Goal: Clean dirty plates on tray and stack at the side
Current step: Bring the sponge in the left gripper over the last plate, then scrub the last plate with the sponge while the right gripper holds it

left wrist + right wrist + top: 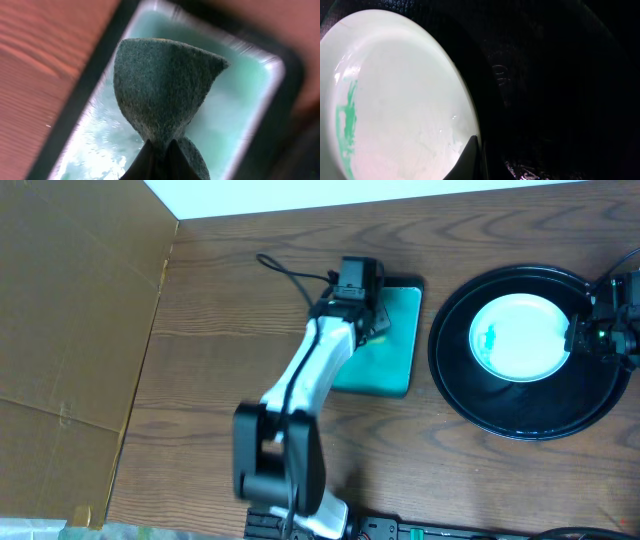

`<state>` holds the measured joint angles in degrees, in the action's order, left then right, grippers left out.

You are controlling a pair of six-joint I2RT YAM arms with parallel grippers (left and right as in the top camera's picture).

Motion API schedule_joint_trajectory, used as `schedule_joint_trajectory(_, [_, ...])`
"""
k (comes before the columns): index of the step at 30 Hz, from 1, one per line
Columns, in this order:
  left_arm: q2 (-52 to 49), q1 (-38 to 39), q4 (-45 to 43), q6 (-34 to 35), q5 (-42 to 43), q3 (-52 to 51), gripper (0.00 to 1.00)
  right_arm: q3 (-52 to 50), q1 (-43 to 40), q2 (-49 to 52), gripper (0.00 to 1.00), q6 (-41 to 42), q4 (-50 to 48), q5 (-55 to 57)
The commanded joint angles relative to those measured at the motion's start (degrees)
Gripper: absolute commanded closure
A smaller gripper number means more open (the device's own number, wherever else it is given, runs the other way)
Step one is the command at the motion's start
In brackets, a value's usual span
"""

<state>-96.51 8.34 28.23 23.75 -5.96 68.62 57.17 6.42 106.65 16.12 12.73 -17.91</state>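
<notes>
One white plate point(520, 340) with a teal smear on its left side lies in the round black tray point(530, 415); no other plates show. My right gripper point(578, 337) is at the plate's right rim. In the right wrist view its fingers point(479, 155) pinch the rim of the plate point(395, 100), one finger on top, the other lost against the dark tray point(560, 75). My left gripper point(368, 320) is shut on a dark green scouring pad point(160, 85), held by its fingers point(162, 150) just above the wet teal rectangular tray point(235, 110).
The teal rectangular tray point(385, 365) sits left of the black tray on the wooden table. A brown cardboard sheet point(70, 310) covers the table's left side. A black cable point(290, 275) runs behind the left arm.
</notes>
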Motion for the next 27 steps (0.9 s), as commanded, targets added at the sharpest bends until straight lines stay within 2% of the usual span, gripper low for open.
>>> schedule_joint_trajectory(1, [3.69,-0.02,0.00,-0.31,2.38,1.79,0.93,0.31,0.07,0.55,0.99,-0.63,-0.11,2.23])
schedule_joint_trajectory(6, [3.26,1.49,-1.16,1.46,17.75,1.79,0.93,0.31,0.09,0.55,0.99,-2.49,0.11,2.21])
schedule_joint_trajectory(9, [2.75,3.85,-1.88,3.23,22.27,1.79,0.93,0.31,0.22,0.55,0.99,-2.49,0.11,2.21])
schedule_joint_trajectory(21, [-4.02,20.96,-12.24,5.79,18.34,1.75,0.93,0.28,2.05,0.55,0.99,-3.93,0.11,1.79])
schedule_joint_trajectory(27, [-11.41,25.03,-20.96,11.47,18.36,1.75,0.93,0.28,2.03,0.55,0.99,-3.96,0.15,1.79])
